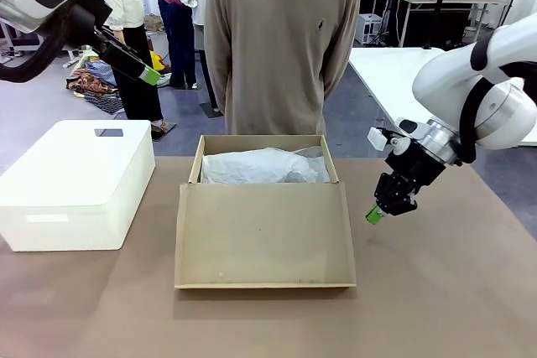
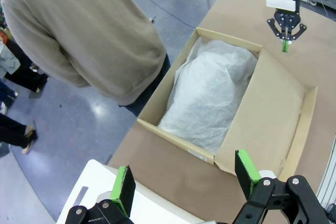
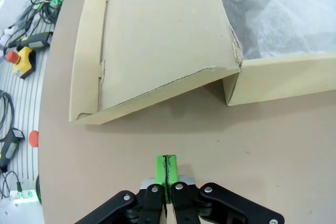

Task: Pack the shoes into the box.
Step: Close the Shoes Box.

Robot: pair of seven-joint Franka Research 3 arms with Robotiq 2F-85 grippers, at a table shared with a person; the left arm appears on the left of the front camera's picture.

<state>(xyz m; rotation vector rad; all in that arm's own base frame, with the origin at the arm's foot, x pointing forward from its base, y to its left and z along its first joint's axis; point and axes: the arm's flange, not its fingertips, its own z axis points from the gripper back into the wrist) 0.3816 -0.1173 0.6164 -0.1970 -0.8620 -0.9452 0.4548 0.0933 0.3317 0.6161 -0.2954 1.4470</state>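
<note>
1. Broadly, the brown worktop [image 1: 436, 308] spreads across the near side, and a person [image 1: 281, 39] in a beige sweater stands at its far edge, directly behind the cardboard box.
2. A white container [image 1: 75, 182] with rounded corners sits on the robot's left part of the worktop, apart from the box.
3. The box [image 1: 195, 161] stands in the middle of the worktop, open at the top; its flap lid [image 1: 264, 236] is folded out toward the robot's side and slopes from the front wall down to the worktop.
4. White tissue paper [image 1: 264, 167] lies crumpled inside the box in a rounded heap; what it covers I cannot tell.
5. The right hand [image 1: 375, 214] hangs low over bare worktop just beside the box's front right corner, clear of the cardboard; its green pads are pressed flat together with nothing between them.
6. The left hand [image 2: 185, 179] is raised high at the robot's left, above the far side of the white container, its fingers spread wide and empty, looking down on the box
</note>
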